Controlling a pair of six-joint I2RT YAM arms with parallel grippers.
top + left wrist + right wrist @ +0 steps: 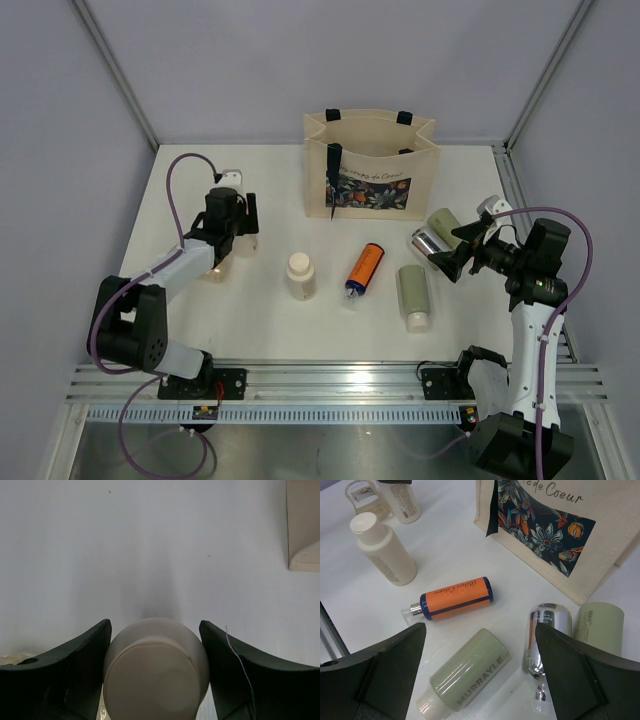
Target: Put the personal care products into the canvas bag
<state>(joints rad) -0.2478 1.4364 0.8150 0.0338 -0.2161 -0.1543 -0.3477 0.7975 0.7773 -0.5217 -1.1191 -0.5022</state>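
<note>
Top view overhead, looking down, wrist views close, sharing canvas bag (385, 155)

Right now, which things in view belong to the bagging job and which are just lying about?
Job: canvas bag, gripped cream bottle, loose cream bottle, orange bottle, silver bottle, near sage-green bottle, far sage-green bottle.
Lying about: only purple cables, mounting rail.

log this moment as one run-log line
left gripper: around upright cream bottle, grip unclear | right gripper: open, empty, over table | canvas bag: upright, looks empty
</note>
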